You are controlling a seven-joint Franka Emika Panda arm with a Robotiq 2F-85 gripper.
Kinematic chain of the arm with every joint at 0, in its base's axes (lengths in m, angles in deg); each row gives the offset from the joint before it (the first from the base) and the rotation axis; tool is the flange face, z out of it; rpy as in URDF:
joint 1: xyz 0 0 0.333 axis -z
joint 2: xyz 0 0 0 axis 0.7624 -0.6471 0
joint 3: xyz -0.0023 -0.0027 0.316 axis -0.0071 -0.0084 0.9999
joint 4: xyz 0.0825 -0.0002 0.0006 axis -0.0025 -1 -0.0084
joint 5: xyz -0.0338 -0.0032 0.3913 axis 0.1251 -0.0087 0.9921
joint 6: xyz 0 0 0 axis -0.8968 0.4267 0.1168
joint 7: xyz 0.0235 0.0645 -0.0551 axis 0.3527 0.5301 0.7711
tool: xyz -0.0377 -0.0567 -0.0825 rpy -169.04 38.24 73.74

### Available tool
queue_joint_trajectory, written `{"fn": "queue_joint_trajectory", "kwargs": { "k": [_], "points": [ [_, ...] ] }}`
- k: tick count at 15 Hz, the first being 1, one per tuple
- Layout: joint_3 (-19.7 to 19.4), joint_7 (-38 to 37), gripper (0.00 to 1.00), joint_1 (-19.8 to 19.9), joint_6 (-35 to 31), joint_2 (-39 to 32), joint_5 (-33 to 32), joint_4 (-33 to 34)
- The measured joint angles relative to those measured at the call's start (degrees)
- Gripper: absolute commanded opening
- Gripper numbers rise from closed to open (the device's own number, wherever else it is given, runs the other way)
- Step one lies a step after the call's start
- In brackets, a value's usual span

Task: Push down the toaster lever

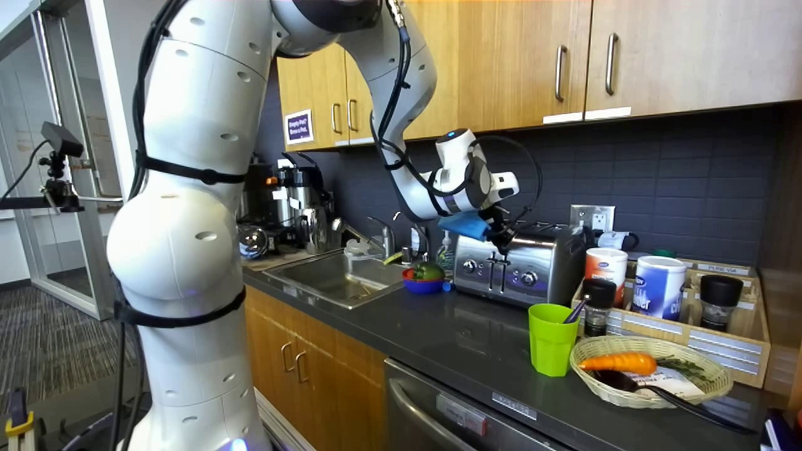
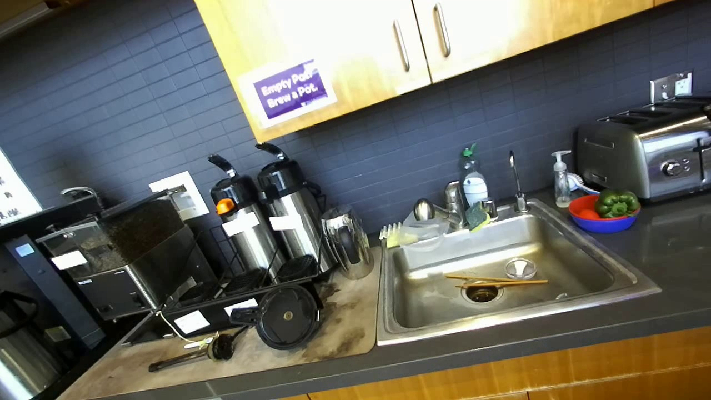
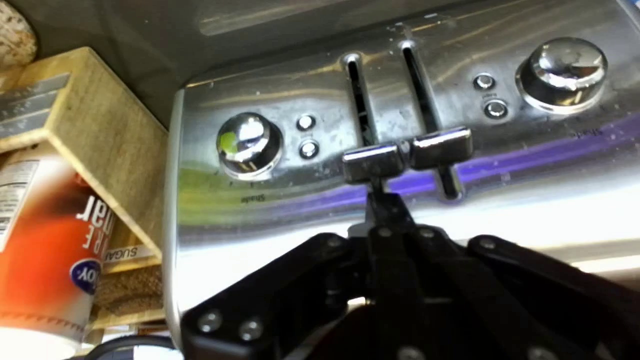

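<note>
Carefully Now: Little Room for a Slip

My gripper (image 3: 392,212) is pressed together, pinching nothing that I can see, its fingertips (image 3: 384,201) right at the lever (image 3: 374,164) nearer the tray (image 3: 110,135). Whether they touch it, I can't tell. The toaster (image 1: 520,264) sits on the counter (image 1: 438,326), just beside the bowl (image 2: 605,224) in both exterior views. Both its levers stand near the top of their slots (image 3: 361,105), so the push is yet to be made.

I'd judge skidding the likeliest trouble: the lever's head looks smooth, my closed tips make a narrow prod, and an off-centre push would slide off. Its twin lever (image 3: 442,147) sits so close that drifting sideways could take both down, or wedge me between them. If I lean inward instead of following the slot, I may shove the toaster backward. My wide knuckles could also meet its face too early, leaving the lever unlatched.
</note>
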Motion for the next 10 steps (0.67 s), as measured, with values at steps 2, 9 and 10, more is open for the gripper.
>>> {"fn": "queue_joint_trajectory", "kwargs": {
  "k": [2, 9, 10],
  "points": [
    [0.0, -0.3, 0.00, -0.1, -0.4, 2.1, 0.0, -0.7],
    [0.5, -1.3, 0.00, -0.2, -0.6, 7.2, 0.0, -3.6],
    [0.8, -1.4, 0.00, -0.2, -0.6, 7.8, 0.2, -4.3]
  ]
}}
